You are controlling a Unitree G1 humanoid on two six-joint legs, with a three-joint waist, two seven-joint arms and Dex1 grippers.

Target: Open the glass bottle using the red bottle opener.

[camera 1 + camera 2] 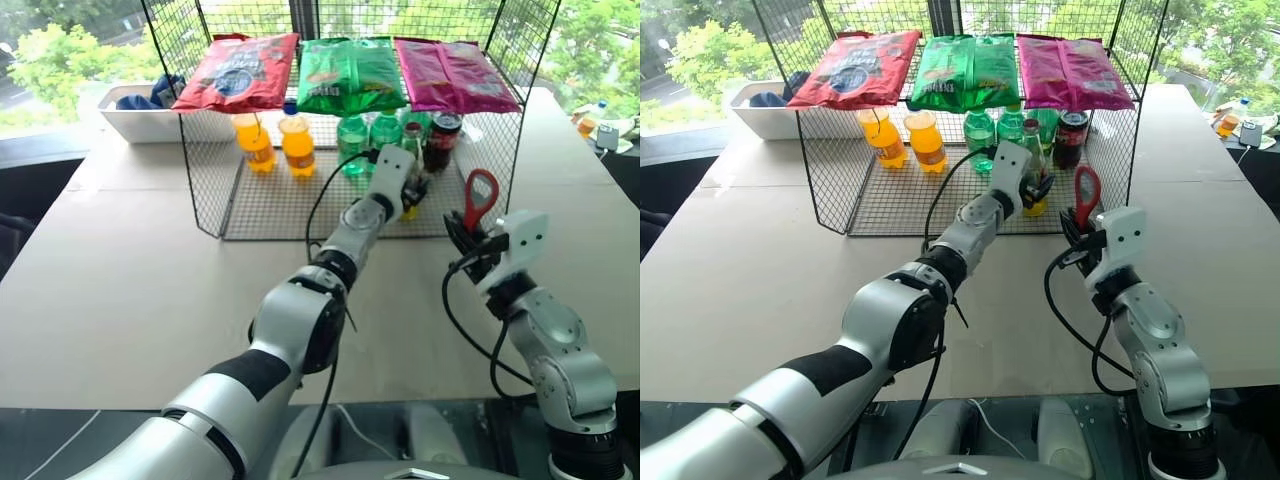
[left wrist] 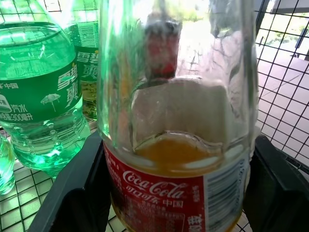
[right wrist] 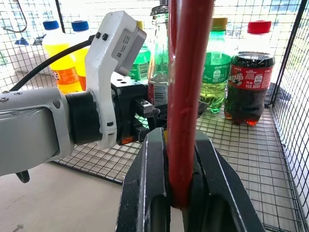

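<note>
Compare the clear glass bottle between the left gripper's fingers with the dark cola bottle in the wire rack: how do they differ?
The clear glass bottle is slim and holds orange-yellow drink; the dark cola bottle is stouter and holds dark drink. The glass bottle stands between the left gripper's fingers; the cola bottle stands free. Both stand upright and wear red labels.

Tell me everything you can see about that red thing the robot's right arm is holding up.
The red bottle opener is flat and glossy, with a round open ring head at the top and a tapering handle. It stands nearly upright, its handle pinched between the right gripper's black fingers, in front of the wire rack and apart from the bottles.
</note>
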